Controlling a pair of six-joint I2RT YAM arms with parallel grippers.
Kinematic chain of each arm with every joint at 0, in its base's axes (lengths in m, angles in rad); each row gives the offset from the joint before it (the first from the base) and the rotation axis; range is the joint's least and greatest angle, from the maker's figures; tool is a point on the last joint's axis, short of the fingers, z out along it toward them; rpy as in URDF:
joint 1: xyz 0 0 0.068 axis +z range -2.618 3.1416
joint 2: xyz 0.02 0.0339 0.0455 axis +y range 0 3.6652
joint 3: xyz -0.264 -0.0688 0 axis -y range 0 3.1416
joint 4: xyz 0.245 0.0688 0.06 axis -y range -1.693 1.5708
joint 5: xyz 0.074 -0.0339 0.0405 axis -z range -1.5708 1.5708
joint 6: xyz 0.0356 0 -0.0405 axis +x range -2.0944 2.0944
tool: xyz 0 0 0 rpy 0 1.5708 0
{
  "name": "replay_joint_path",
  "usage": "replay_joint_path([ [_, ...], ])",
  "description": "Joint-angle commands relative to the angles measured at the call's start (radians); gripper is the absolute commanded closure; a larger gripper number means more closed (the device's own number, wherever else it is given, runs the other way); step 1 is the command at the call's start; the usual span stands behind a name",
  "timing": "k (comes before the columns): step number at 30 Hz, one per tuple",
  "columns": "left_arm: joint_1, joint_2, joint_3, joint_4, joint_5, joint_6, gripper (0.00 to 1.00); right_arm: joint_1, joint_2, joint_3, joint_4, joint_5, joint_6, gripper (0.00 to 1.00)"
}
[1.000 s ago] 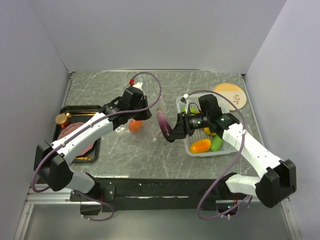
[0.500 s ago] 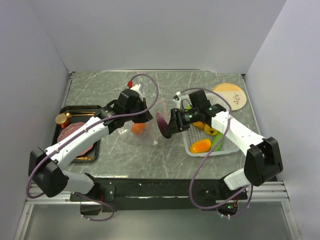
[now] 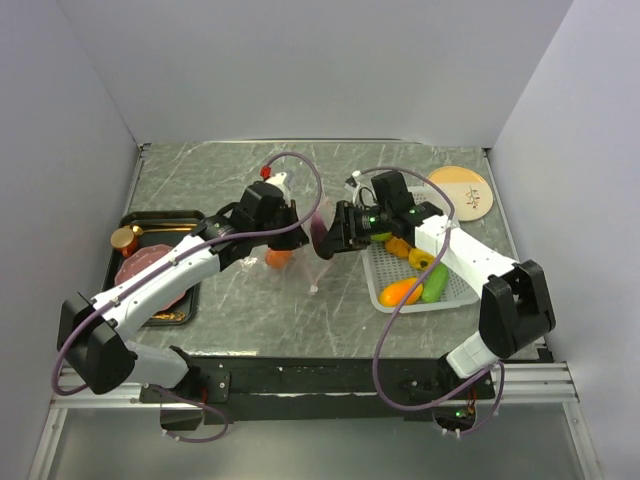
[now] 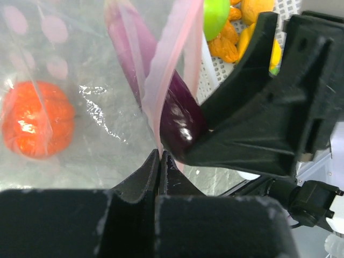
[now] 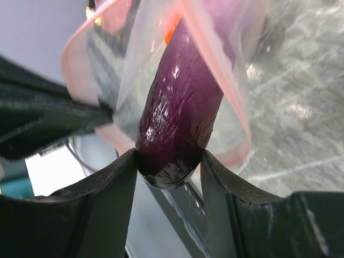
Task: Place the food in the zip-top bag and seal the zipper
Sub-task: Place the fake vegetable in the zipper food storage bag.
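Observation:
My left gripper [image 4: 160, 153] is shut on the pale pink zipper [image 4: 172, 59] and holds the mouth of the clear zip-top bag [image 3: 300, 265] up. A red-orange tomato [image 4: 36, 119] lies inside the bag. The right gripper [image 5: 169, 161] is shut on the blunt end of the purple eggplant [image 5: 180, 107]. The eggplant's tip is inside the bag's mouth, between the two pink strips [image 5: 215, 59]. In the top view both grippers [image 3: 296, 235] [image 3: 330, 243] meet at the table's middle. More food lies in the white basket [image 3: 372, 285]: mango [image 3: 400, 292], cucumber [image 3: 436, 283], pepper [image 3: 415, 257], lime [image 4: 215, 16].
A black tray [image 3: 190, 300] at the left holds a reddish slab [image 3: 150, 268] and a small golden can [image 3: 125, 239]. A round orange plate [image 3: 462, 190] lies at the back right. Grey walls close in the table on three sides.
The right gripper has carried the eggplant leftward from beside the basket into the bag's mouth. The left gripper, still pinching the zipper edge, has hardly moved.

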Motion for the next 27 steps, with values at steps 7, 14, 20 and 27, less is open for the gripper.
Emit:
replay_joint_path([
  [7, -0.011, 0.006, 0.078, 0.013, 0.035, -0.005, 0.99, 0.078, -0.041, 0.019, 0.129, 0.217, 0.115, 0.70],
  [14, -0.011, 0.015, 0.118, -0.027, -0.018, -0.001, 0.99, 0.094, -0.094, 0.020, 0.074, 0.354, 0.092, 0.27],
  [20, -0.004, 0.027, 0.211, -0.089, -0.087, 0.033, 0.99, 0.092, -0.229, -0.031, 0.093, 0.521, 0.090, 0.16],
  [27, 0.062, 0.047, 0.270, -0.130, -0.151, 0.042, 0.99, 0.051, -0.393, -0.124, 0.094, 0.685, 0.130, 0.15],
])
